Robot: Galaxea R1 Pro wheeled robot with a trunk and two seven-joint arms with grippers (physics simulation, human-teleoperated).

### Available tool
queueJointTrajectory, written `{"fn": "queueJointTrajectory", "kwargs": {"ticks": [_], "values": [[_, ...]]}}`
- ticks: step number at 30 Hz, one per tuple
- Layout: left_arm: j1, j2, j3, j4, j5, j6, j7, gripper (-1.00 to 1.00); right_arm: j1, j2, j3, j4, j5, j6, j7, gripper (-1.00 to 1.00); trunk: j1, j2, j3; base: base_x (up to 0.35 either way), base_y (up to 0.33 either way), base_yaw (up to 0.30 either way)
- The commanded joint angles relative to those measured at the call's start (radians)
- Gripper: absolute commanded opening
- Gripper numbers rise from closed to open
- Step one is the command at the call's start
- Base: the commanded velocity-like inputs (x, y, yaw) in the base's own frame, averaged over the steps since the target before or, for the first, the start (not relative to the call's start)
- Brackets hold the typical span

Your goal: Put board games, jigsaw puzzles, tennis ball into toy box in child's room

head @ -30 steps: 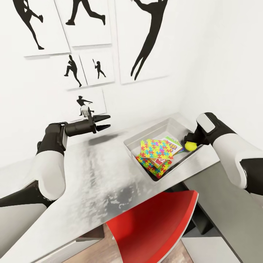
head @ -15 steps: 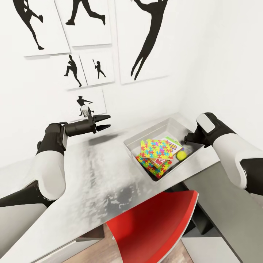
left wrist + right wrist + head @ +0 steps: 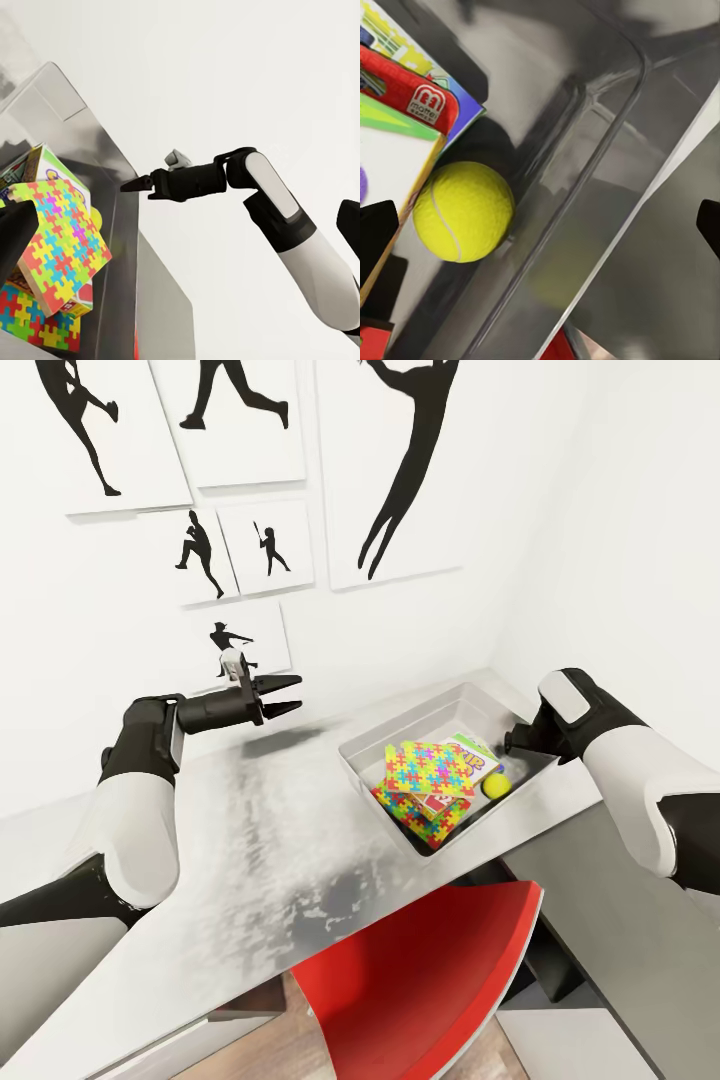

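Note:
The grey toy box [image 3: 395,726] stands at the table's [image 3: 250,840] far right corner. Inside it the two jigsaw puzzles [image 3: 430,768] lie stacked on board games [image 3: 474,754], and the tennis ball [image 3: 497,786] rests free at the right wall. My right gripper [image 3: 512,742] hovers open just above the box's right rim. In the right wrist view the tennis ball [image 3: 463,211] lies below between the spread fingers [image 3: 375,234], against the toy box wall [image 3: 585,150]. My left gripper [image 3: 288,696] hangs open and empty over the table, left of the box. The left wrist view shows the upper puzzle [image 3: 64,247].
A red chair [image 3: 420,970] is tucked under the table's front edge. The lower dark grey side unit [image 3: 620,900] adjoins on the right. White walls with black silhouette pictures [image 3: 250,550] close off the back and right.
The tennis ball left my right gripper and dropped into the toy box, where it now lies still. The right gripper opened. The left arm barely moved.

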Motion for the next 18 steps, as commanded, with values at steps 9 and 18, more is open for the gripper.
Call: {"fn": "queueJointTrajectory", "kwargs": {"ticks": [9, 18], "values": [[-0.001, -0.002, 0.006, -0.001, -0.01, 0.01, -0.008, 1.0, 0.004, -0.001, 0.005, -0.06, -0.015, 0.004, -0.007, 1.0, 0.001, -0.002, 0.009, 0.0, 0.0, 0.0], [-0.001, 0.001, 0.006, -0.001, -0.009, 0.012, -0.008, 1.0, 0.005, -0.001, 0.003, -0.071, -0.018, 0.004, -0.006, 1.0, 0.001, -0.002, 0.024, -0.001, 0.0, 0.0]]}}
